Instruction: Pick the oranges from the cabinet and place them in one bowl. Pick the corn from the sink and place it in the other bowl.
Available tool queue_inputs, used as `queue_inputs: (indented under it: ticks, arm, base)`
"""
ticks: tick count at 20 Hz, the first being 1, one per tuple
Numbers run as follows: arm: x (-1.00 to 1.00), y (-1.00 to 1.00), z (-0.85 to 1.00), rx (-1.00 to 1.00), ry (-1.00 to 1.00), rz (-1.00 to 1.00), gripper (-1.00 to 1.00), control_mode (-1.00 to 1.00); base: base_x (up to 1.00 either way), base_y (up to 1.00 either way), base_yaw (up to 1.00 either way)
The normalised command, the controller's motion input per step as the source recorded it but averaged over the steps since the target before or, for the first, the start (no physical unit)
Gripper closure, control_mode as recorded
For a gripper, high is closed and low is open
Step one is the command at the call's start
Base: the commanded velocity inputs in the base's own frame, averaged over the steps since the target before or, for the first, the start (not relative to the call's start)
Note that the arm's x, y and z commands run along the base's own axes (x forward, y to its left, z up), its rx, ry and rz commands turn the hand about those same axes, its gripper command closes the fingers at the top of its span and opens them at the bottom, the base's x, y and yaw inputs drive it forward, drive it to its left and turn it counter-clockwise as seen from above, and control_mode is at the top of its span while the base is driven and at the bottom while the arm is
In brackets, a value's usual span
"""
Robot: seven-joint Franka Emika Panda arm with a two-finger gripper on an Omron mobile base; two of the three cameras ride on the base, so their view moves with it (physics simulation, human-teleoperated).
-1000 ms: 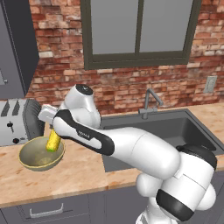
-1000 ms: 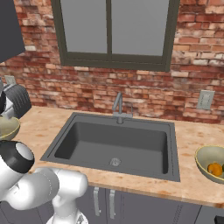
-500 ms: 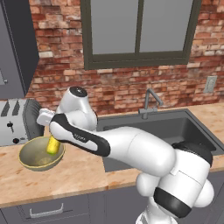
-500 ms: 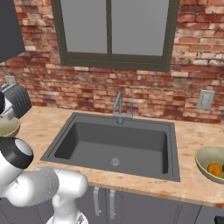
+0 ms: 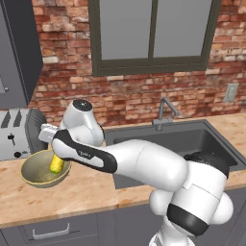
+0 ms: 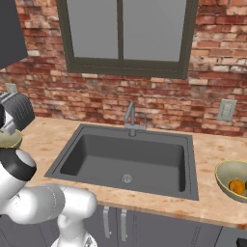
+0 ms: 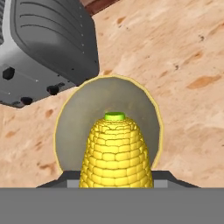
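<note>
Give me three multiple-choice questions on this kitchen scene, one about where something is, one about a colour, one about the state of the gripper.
1. Where is the corn?
A. In the sink
B. Over the bowl beside the toaster
C. On the windowsill

2. What colour is the sink basin?
A. Dark grey
B. White
C. Copper

3. What is the gripper doing?
A. Open above the counter
B. Shut on nothing
C. Shut on the corn

Answers: 1 B, the left base view shows the cob over the bowl next to the toaster. 2 A, the right base view shows a dark grey basin. 3 C, the hand view shows the cob rising from between the fingertips.
</note>
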Motion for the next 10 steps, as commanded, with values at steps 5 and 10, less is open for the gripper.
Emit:
queue_inputs:
  ticks: [5, 10]
  arm:
    - [0.23, 0.09, -0.24, 0.00, 0.00, 0.00, 1.00, -1.00]
    - [0.50, 0.07, -0.25, -0.02, 0.00, 0.00, 1.00, -1.00]
  base:
    - [0.00, 0.00, 0.00]
    - [0.00, 0.00, 0.00]
